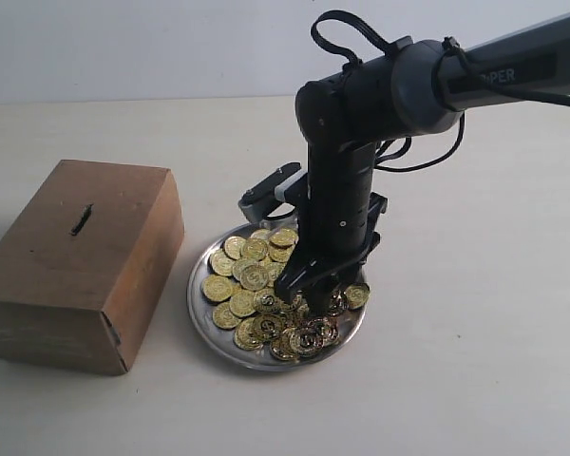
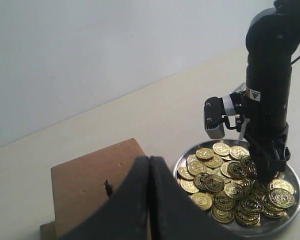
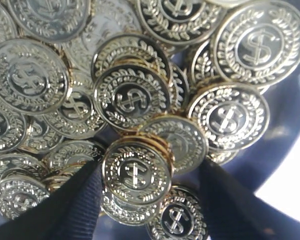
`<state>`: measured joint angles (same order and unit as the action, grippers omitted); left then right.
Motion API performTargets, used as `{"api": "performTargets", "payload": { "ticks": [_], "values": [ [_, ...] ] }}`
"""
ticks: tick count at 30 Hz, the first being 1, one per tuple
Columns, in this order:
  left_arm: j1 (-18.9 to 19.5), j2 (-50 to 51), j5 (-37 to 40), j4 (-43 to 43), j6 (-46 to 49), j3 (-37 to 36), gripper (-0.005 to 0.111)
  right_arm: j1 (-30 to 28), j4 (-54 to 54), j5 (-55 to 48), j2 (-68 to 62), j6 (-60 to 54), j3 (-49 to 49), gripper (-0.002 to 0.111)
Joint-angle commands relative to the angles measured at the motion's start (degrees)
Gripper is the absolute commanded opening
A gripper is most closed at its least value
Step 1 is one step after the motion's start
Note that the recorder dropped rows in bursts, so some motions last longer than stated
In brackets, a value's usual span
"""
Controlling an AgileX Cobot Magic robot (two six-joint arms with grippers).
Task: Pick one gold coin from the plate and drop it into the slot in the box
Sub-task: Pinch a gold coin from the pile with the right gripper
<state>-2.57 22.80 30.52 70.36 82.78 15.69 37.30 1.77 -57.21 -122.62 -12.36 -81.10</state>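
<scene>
Between the fingers [image 3: 75,210] of my right gripper [image 3: 151,167], one gold coin [image 3: 136,172] is lying face up on the heap. The jaws are standing apart and straddling it, gripping nothing. I cannot tell whether either finger is touching its edge. Around it, the other coins [image 1: 252,275] are overlapping one another, dollar signs and wreaths showing. They are sitting in the plate [image 1: 198,309], which is resting at the lower centre of the exterior frame on the pale table [image 1: 456,380]. My right arm is reaching down into it from the upper right. Just beside the plate, at the lower left of that frame, the box [image 1: 76,275] is standing on the table. The slot [image 1: 81,219] is showing as a dark slit in its top face. My left gripper [image 2: 150,172] is hanging closed, fingers pressed together on nothing, with box and plate lying beyond it.
</scene>
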Motion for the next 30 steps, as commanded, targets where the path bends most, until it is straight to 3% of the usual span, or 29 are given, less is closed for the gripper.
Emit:
{"api": "performTargets", "payload": {
  "ticks": [1,19,30],
  "values": [
    [-0.37,0.32,0.16,0.68,0.04,0.30,0.000,-0.04,-0.38,0.07,-0.39,0.41,0.14,0.055],
    [-0.37,0.32,0.16,0.68,0.04,0.30,0.000,0.05,-1.77,0.07,1.84,3.51,0.14,0.055],
    [-0.37,0.32,0.16,0.68,0.04,0.30,0.000,3.01,-3.67,1.41,1.73,3.51,0.14,0.055]
  ]
}}
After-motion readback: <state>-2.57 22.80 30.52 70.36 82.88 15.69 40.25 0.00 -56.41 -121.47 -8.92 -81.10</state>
